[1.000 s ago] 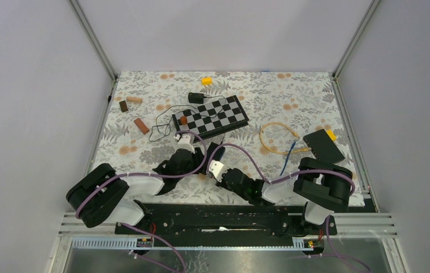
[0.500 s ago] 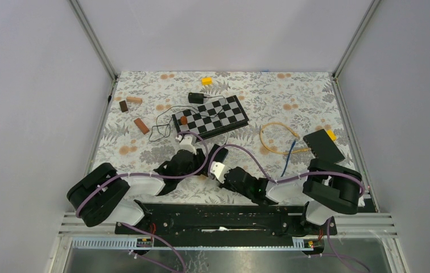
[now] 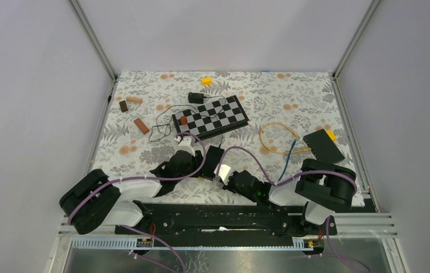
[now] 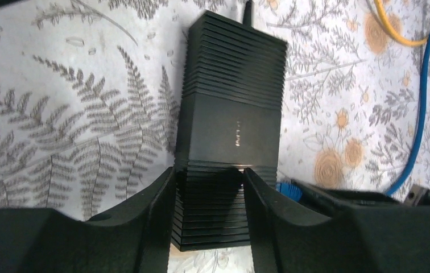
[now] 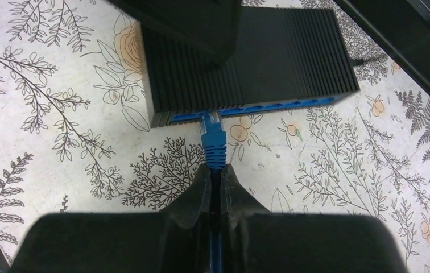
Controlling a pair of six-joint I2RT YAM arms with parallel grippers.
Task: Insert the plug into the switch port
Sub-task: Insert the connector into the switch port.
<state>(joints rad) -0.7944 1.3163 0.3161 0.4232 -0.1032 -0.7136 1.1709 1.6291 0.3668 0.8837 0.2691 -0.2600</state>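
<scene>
The switch (image 4: 230, 114) is a black ribbed box lying flat on the floral cloth, with a blue port row (image 5: 258, 108) on its long side. My left gripper (image 4: 207, 173) is shut on its near end, and the right finger covers the switch's right edge. The blue plug (image 5: 213, 136) points at the port row, its clear tip meeting the second port from the left. I cannot tell how deep it sits. My right gripper (image 5: 217, 168) is shut on the plug's ribbed boot. From above, both grippers meet at the switch (image 3: 213, 153).
The blue cable (image 3: 285, 162) trails right toward a second black box (image 3: 322, 146) and a looped yellow cable (image 3: 275, 139). A chessboard (image 3: 211, 116), a black adapter (image 3: 195, 98) with thin wire, brown blocks (image 3: 140, 125) and a yellow block (image 3: 206, 81) lie farther back.
The right wrist has edged slightly right and nearer, and both arms' rear links have shifted. The switch stays held in the left gripper and the plug in the right.
</scene>
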